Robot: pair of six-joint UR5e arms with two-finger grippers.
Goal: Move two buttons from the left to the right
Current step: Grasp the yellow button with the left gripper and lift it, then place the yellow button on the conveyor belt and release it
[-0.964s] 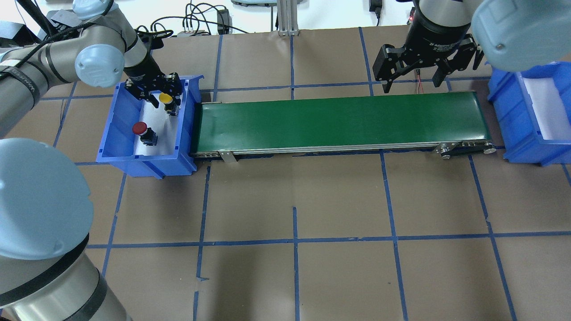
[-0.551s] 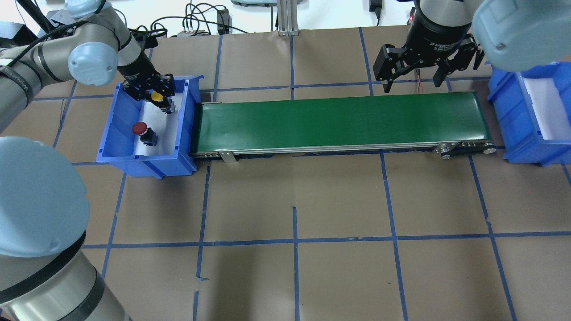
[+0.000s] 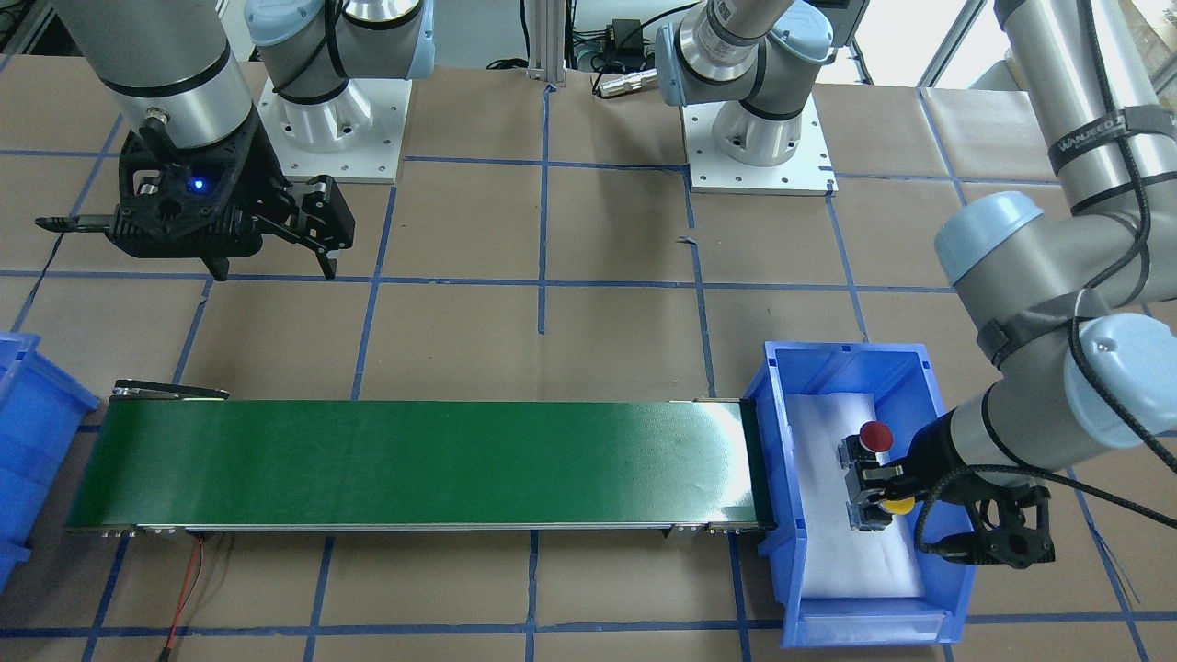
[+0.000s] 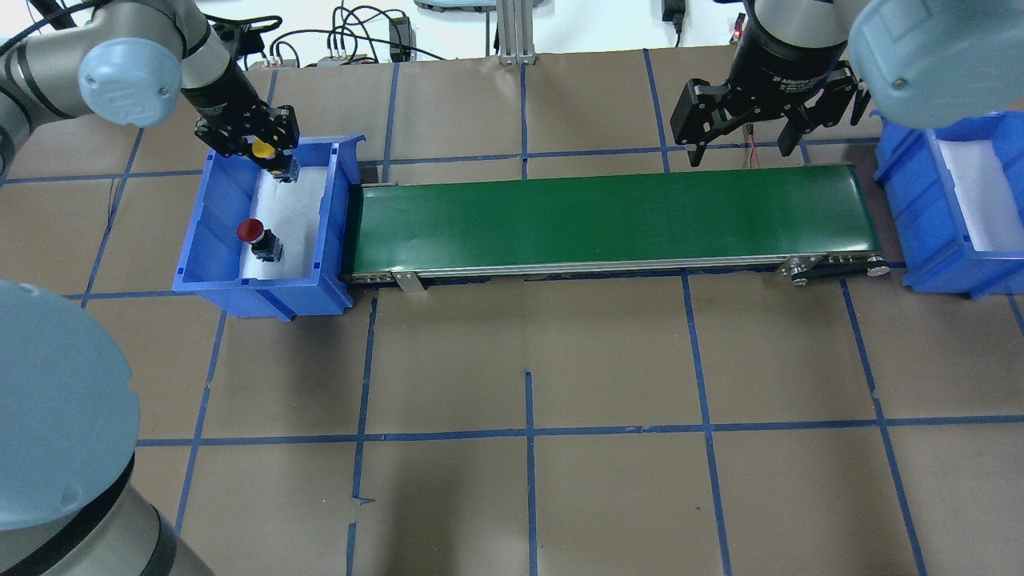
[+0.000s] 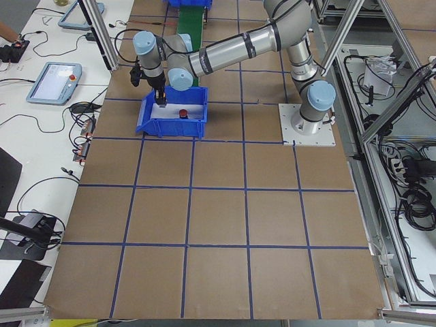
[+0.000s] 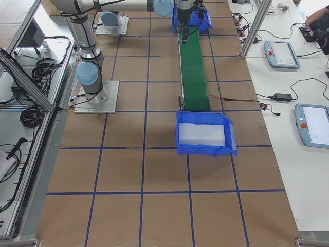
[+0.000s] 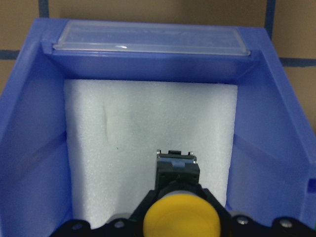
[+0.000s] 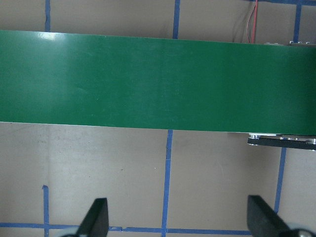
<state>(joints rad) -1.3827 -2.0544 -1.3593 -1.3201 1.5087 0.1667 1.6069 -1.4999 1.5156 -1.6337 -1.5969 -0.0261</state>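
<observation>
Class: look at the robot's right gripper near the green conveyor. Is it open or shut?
Open. The right gripper has its fingers spread wide apart in the wrist view, with nothing held between them.

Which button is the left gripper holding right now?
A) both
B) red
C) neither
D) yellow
D: the yellow button is clamped between the fingers of the left gripper and lifted off the foam, while the red button sits alone on the foam in the blue bin.
</observation>
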